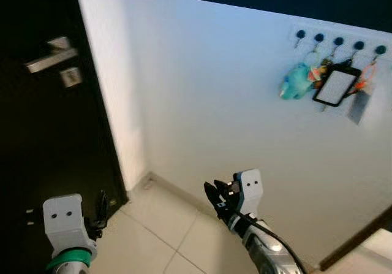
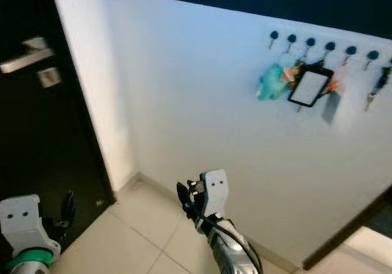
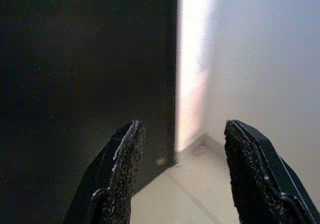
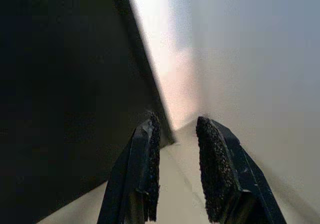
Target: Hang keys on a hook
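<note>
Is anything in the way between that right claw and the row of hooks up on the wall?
Nothing visible: bare white wall lies between the right gripper and the hook rack, where items already hang.

Seven hooks [image 2: 310, 41], one teal plush [image 2: 271, 81], one card holder [image 2: 309, 87], two pincers [image 1: 215, 195]

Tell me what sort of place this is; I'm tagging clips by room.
Probably a home entryway: a dark door with a lever handle, a wall rack of key hooks holding keys and a plush keychain, and tiled floor.
</note>
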Robot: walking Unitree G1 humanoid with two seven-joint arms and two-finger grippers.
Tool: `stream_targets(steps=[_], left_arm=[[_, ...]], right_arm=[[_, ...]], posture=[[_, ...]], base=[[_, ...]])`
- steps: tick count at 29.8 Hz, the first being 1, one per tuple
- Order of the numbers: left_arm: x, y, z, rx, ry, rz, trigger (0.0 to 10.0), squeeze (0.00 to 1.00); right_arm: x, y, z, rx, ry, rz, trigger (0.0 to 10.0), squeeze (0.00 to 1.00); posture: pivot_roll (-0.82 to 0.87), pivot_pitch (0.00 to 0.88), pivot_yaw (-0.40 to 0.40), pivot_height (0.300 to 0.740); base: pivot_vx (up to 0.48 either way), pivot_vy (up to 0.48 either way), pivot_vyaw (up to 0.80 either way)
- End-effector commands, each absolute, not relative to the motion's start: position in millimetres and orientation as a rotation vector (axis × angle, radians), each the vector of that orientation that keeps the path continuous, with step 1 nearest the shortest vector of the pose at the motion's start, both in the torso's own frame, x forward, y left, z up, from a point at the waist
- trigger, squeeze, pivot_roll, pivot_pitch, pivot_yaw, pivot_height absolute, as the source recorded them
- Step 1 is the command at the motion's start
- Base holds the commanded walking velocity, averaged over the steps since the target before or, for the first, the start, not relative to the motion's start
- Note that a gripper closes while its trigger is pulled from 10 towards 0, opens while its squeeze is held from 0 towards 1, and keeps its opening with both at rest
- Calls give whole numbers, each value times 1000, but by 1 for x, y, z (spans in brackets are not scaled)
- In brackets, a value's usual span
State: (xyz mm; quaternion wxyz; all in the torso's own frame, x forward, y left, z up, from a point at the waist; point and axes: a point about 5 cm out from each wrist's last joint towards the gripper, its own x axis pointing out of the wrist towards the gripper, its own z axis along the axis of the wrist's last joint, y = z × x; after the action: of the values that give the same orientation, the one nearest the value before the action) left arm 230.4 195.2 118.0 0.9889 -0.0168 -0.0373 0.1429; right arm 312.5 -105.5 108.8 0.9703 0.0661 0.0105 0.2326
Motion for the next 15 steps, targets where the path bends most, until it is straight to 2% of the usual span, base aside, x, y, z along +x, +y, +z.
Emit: stream_targets(steps=[1,5,7,15], left_arm=[[231,195,118,-28,-67,280,10000,0],[231,195,118,-27,-67,280,10000,0],[231,195,119,-27,-67,281,10000,0],[231,195,119,-25,-68,279,10000,0]], right_arm=[[311,-107,106,114,30,470,10000,0],[311,-107,106,107,30,467,10000,0],[312,-108,105,161,39,448,10000,0],[313,-109,105,152,43,444,10000,0]], posture=[[-56,57,52,740],[-56,57,52,740],[-53,59,53,740],[-53,59,53,740]], base=[[-277,0,738],[-277,0,800],[-277,0,0],[-274,0,0]])
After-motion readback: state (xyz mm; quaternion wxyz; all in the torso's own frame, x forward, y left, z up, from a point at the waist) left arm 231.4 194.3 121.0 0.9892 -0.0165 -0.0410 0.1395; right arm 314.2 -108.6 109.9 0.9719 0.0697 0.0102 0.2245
